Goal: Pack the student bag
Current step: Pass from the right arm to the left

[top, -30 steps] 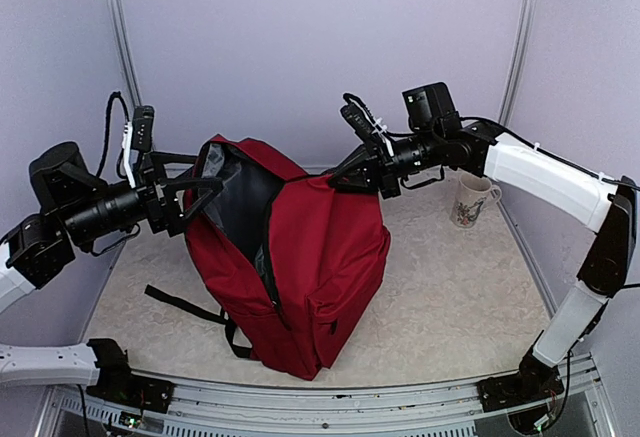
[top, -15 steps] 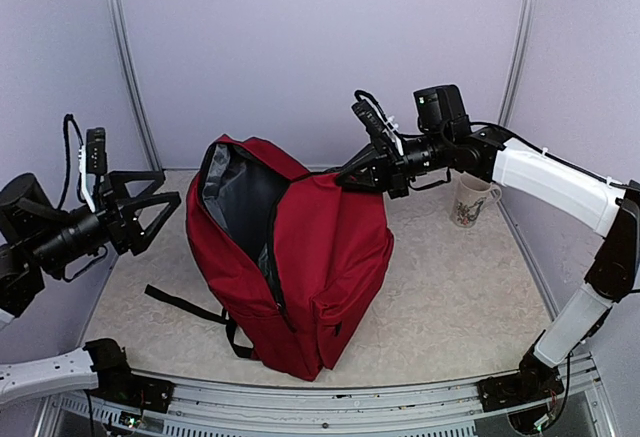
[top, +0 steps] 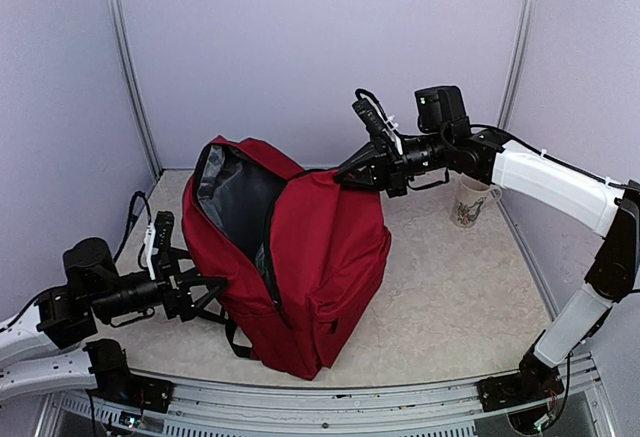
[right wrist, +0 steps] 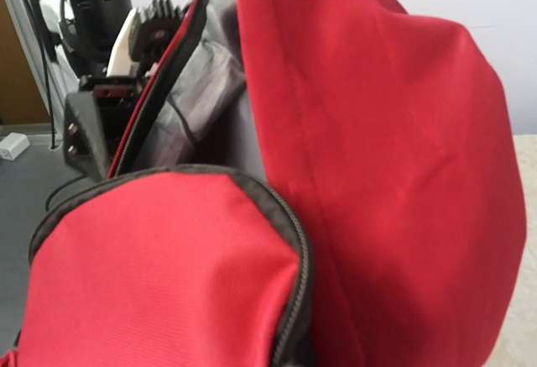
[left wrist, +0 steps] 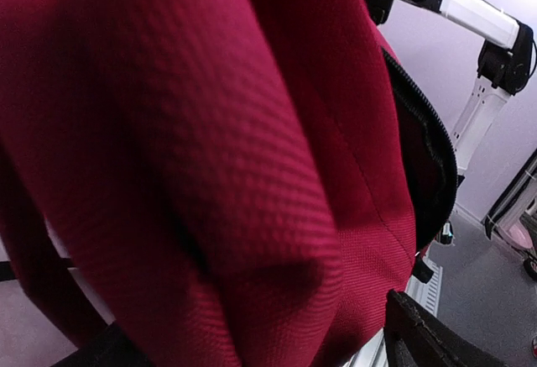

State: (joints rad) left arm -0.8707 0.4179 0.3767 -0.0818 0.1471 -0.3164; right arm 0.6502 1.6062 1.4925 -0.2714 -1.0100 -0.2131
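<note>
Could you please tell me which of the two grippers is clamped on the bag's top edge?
The right gripper, shut on the student bag's upper rim; the left gripper stands open, low beside the bag.

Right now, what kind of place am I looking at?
Likely a lab robot cell: plain panels wall in a small table, and a left arm and right arm stand on a rail at its near edge.

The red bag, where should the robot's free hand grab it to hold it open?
Probably the zip rim at the left of the mouth of the student bag, coming from the left. That edge stands thin and free on the side of the open left gripper, while the right gripper pinches the opposite top edge.
</note>
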